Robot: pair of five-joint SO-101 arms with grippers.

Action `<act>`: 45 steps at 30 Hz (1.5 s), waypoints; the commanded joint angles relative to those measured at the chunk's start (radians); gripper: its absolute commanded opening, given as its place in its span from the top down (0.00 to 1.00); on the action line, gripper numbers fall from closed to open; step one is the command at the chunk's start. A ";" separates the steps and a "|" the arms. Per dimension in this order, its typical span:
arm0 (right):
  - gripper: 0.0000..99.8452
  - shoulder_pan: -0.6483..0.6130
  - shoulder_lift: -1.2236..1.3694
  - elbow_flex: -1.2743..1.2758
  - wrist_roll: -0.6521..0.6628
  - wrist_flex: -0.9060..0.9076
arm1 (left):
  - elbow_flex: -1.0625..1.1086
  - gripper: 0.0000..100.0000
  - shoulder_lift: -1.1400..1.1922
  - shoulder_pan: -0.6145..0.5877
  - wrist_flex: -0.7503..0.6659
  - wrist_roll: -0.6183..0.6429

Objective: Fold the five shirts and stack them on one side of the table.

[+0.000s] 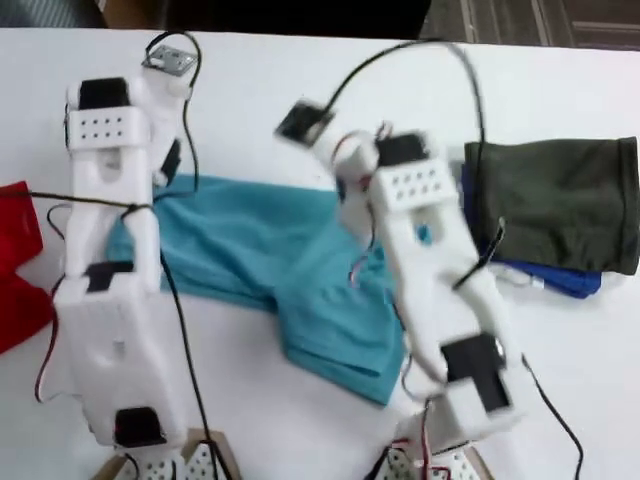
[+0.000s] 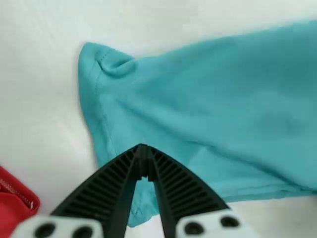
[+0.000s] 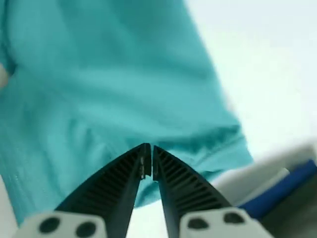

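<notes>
A teal shirt (image 1: 250, 250) lies spread and rumpled across the middle of the white table (image 1: 300, 420). My left gripper (image 2: 145, 161) is shut just above the teal shirt (image 2: 208, 99), near one corner of it, with nothing visibly between its fingers. In the high view this left gripper (image 1: 168, 165) is at the shirt's far left end. My right gripper (image 3: 147, 161) is also shut, over the hem of the teal shirt (image 3: 99, 74). From above, the right gripper (image 1: 345, 185) is at the shirt's far right part.
A folded dark green shirt (image 1: 560, 200) lies on top of a blue shirt (image 1: 560, 278) at the table's right side. A red shirt (image 1: 15, 260) sits at the left edge, and the red shirt (image 2: 12, 208) is close to my left gripper. Black cables run along both arms.
</notes>
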 commanded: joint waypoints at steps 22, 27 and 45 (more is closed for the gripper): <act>0.98 0.170 -0.395 0.893 0.150 -0.286 | 1.256 0.97 -0.512 -0.040 -0.749 -0.003; 0.98 0.242 -0.395 0.907 0.180 -0.269 | 1.237 0.97 -0.505 -0.041 -0.735 0.002; 0.98 0.122 -0.760 0.793 -0.043 -0.185 | 1.109 0.97 -0.512 -0.032 -0.514 0.084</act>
